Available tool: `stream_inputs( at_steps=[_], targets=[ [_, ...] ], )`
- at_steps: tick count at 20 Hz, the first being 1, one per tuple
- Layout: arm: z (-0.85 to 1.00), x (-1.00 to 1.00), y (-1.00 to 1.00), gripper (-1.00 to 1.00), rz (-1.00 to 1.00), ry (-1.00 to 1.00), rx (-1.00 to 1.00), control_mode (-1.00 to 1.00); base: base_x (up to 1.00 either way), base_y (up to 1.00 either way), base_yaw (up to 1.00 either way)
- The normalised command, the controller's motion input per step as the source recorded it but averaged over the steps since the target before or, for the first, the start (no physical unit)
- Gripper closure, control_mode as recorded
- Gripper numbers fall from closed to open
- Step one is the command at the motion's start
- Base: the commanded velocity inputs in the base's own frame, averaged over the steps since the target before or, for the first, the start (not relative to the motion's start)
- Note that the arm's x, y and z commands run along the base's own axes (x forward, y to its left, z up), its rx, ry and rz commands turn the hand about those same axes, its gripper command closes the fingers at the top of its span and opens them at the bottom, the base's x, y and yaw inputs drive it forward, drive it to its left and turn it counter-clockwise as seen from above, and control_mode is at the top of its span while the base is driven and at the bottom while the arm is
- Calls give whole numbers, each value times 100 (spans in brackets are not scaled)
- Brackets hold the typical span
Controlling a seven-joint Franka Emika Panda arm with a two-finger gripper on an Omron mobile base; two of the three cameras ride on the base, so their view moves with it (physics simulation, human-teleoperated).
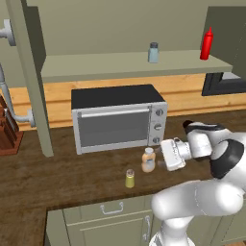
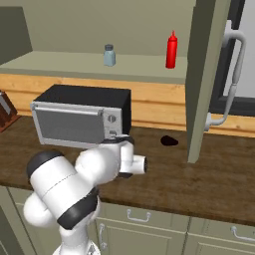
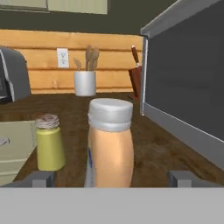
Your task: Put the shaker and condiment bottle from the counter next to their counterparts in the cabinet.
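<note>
Fingers spread wide and empty at the lower frame edge, flanking the upright condiment bottle at centre, not yet touching it. Shaker stands lower left on the worktop; cabinet shelf at upper frame.

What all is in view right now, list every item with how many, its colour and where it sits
condiment bottle: one, tan-orange with white cap, on the counter before the toaster oven, between the open fingertips
shaker: one, yellow-olive with grey cap, on the counter beside the condiment bottle
pale shaker: one, blue-grey, on the cabinet shelf
red squeeze bottle: one, red, on the same shelf, apart from the pale shaker
cabinet: one, olive-grey, on the wall above the counter
toaster oven: one, silver and black, on the counter
utensil holder: one, white, at the wall
knife block: one, brown, counter's end
gripper: one, dark fingertips, open around the condiment bottle
</note>
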Motion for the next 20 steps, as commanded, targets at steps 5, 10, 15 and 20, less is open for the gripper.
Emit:
stream_inputs(
  at_steps=[5, 10, 15, 20],
  targets=[
    [-18, 17, 8, -100, 1, 14, 6, -100, 0, 0, 0],
    [-26, 8, 20, -100, 2, 17, 8, -100, 0, 0, 0],
    [-16, 3, 19, 100, 0, 14, 5, -100, 0, 0, 0],
    [10, -24, -1, 100, -4, -7, 4, -100, 0, 0, 0]
  ],
)
